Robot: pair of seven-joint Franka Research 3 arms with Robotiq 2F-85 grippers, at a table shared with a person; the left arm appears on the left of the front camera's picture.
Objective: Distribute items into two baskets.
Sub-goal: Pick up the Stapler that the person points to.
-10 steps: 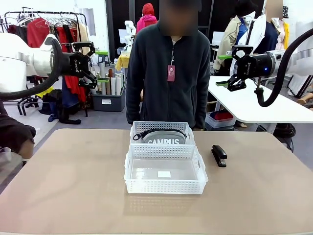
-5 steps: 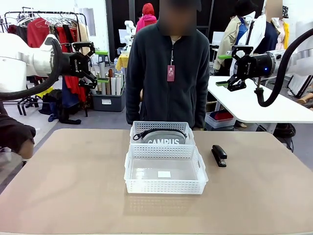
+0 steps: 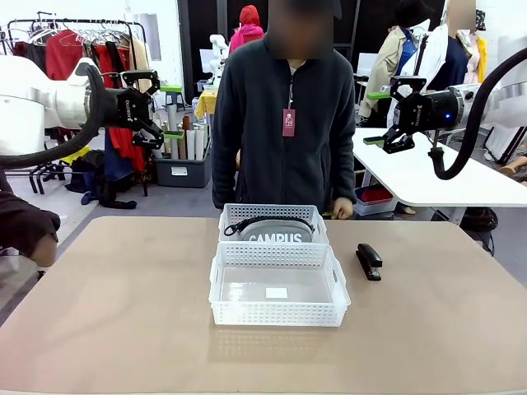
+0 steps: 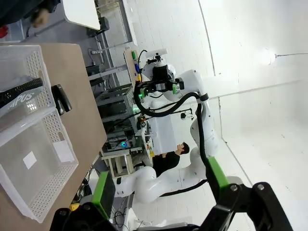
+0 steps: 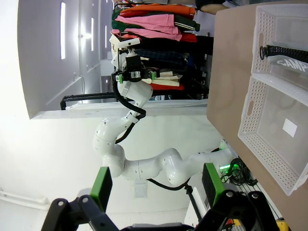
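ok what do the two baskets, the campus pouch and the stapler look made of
Baskets: translucent white plastic, table showing through the lattice walls. Pouch: soft matte grey fabric, apparently, with white lettering. Stapler: black, slightly glossy, probably plastic or painted metal.

Your count stands: two baskets, a larger basket (image 3: 278, 313) and a smaller basket (image 3: 272, 211); one grey pouch (image 3: 277, 234); one black stapler (image 3: 369, 261); two grippers, left gripper (image 3: 154, 109) and right gripper (image 3: 389, 116); one person (image 3: 284, 152) standing behind the table.

Robotics lab: clothes rack (image 3: 62, 49), white worktable (image 3: 420, 177), grey storage bin (image 3: 183, 171), tan table (image 3: 123, 313).
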